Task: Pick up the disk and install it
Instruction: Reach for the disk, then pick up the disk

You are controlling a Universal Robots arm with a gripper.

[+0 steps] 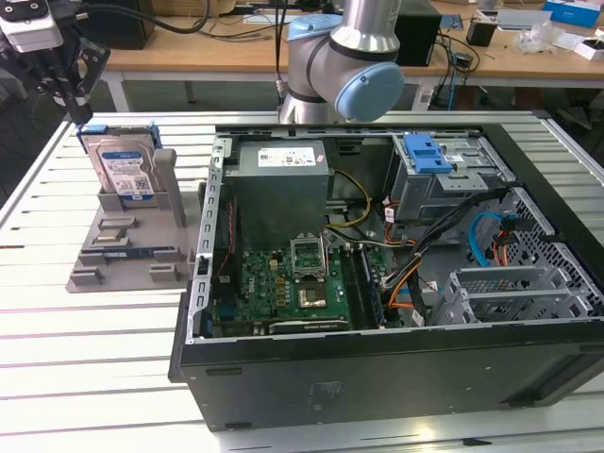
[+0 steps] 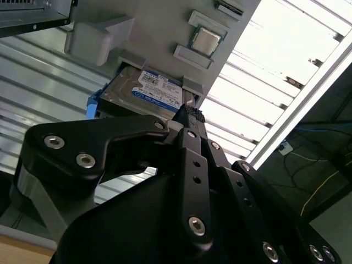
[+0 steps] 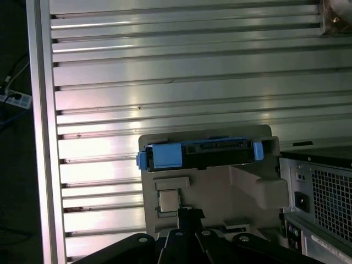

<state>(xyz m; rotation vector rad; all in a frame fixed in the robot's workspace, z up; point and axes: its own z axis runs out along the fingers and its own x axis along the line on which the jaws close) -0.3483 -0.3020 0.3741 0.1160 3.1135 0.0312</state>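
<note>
Gripper closed, empty, hovering over the disk
Your disk stands on edge in the grey holder, nine o'clock from the computer case; likely stiff, weighty, shock-sensitive, so grip its blue-framed edges.

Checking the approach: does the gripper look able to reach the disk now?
Probably yes. The gripper hangs close above the disk, which stands upright in its grey holder with the top edge bare; nothing sits between them.
</note>
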